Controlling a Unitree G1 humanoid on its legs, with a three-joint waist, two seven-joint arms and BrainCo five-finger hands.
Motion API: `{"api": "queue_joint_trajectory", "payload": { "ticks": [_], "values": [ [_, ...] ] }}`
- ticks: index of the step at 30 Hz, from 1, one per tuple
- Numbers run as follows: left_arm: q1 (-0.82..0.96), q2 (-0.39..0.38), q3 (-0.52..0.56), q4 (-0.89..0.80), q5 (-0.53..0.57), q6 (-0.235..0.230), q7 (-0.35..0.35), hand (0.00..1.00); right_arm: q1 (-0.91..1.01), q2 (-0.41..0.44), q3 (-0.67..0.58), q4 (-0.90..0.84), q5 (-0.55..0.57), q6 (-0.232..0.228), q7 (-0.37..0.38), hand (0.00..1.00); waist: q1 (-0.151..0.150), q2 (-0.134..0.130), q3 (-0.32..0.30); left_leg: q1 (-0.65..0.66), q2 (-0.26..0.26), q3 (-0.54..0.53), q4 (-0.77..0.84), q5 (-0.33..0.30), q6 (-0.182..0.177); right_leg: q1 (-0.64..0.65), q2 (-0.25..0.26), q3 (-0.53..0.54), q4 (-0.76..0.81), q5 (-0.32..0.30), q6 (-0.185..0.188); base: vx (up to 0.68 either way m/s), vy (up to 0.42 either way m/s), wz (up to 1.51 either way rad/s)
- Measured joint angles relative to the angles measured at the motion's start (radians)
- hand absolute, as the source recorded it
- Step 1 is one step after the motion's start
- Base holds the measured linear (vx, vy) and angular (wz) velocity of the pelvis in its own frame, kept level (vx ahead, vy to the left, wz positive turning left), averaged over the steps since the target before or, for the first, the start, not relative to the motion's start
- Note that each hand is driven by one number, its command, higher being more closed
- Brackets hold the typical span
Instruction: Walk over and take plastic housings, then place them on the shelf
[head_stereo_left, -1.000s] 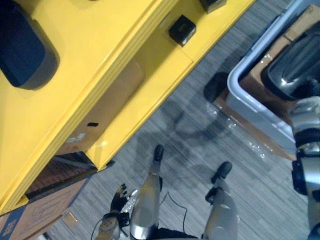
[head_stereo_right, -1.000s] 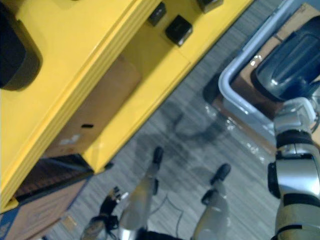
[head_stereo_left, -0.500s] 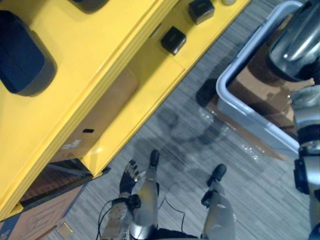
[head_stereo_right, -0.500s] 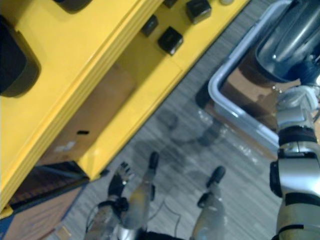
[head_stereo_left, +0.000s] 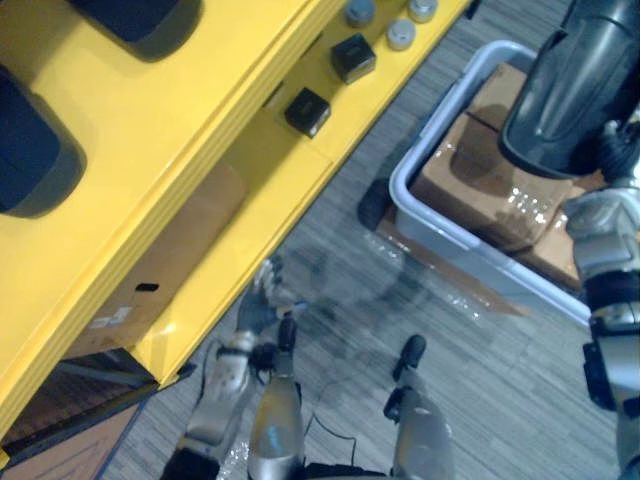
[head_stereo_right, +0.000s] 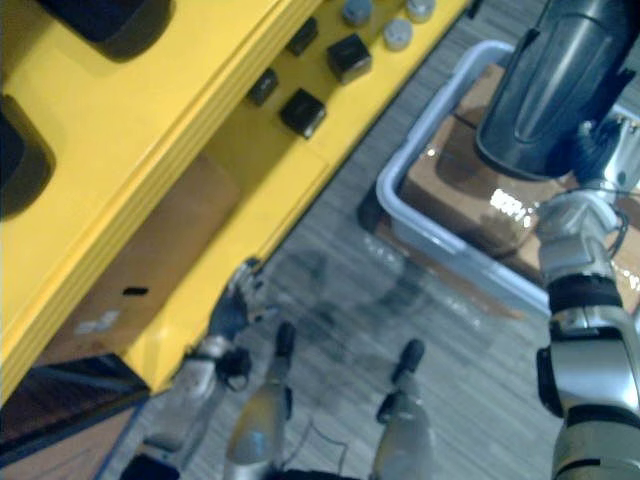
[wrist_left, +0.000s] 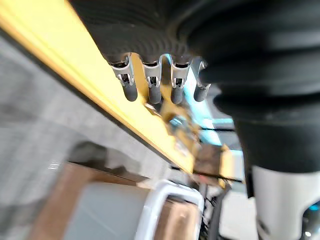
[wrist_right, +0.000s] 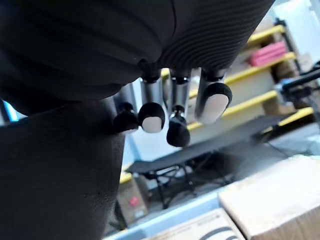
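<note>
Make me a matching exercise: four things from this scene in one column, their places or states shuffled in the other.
1. large dark housing
2. cardboard boxes
3. small black boxes
4. left hand

A. on the yellow shelf, lower level
B. inside the grey bin
C. by the right hand, above the bin
D. open, low beside the shelf

Pairs: 1-C, 2-B, 3-A, 4-D.

grey striped carpet floor (head_stereo_left: 480, 345), yellow shelf (head_stereo_left: 180, 130) left
</note>
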Motion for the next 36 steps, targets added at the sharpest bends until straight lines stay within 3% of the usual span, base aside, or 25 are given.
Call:
{"api": "queue_joint_trajectory", "payload": {
  "ticks": [3,9,17,27,36],
  "values": [
    [-0.153,0.05,0.004,0.074,0.0,0.088,0.001,0.0,0.047,0.041,0.0,-0.074,-0.04,-0.036,0.022,1.0,-0.029,-0.019,-0.028,0.006,0.004,0.026,-0.001,-0.001,-0.001,-0.004,0.007,0.022,-0.019,0.013,-0.003,0.0,-0.009,-0.2],
    [-0.316,0.058,0.018,0.199,-0.012,0.13,0.034,0.0,0.115,0.108,0.0,-0.17,-0.099,-0.106,0.04,1.0,-0.065,-0.049,-0.066,0.025,0.023,0.073,-0.001,-0.007,-0.008,-0.015,0.027,0.064,-0.031,0.024,-0.013,-0.01,-0.023,-0.23],
    [-0.384,0.03,0.0,0.405,-0.232,0.214,0.003,0.0,0.148,0.159,0.014,-0.21,-0.156,-0.152,0.063,1.0,-0.09,-0.057,-0.073,0.05,0.026,0.108,-0.001,-0.01,-0.011,-0.016,0.032,0.097,-0.031,0.032,-0.016,-0.02,-0.006,-0.13],
    [-0.456,-0.001,0.001,0.518,-0.246,0.203,0.066,0.0,0.201,0.249,0.057,-0.215,-0.22,-0.214,0.087,1.0,-0.1,-0.096,-0.128,0.059,0.025,0.122,-0.001,-0.012,-0.012,-0.017,0.032,0.112,-0.032,0.039,-0.016,0.0,0.002,-0.02],
    [-0.513,-0.008,-0.002,0.518,-0.249,0.163,0.068,0.0,0.241,0.285,0.123,-0.214,-0.254,-0.238,0.101,1.0,-0.101,-0.096,-0.132,0.087,0.024,0.128,-0.001,-0.018,-0.016,0.006,0.032,0.118,-0.033,0.027,-0.009,-0.01,-0.001,-0.02]
  ]
}}
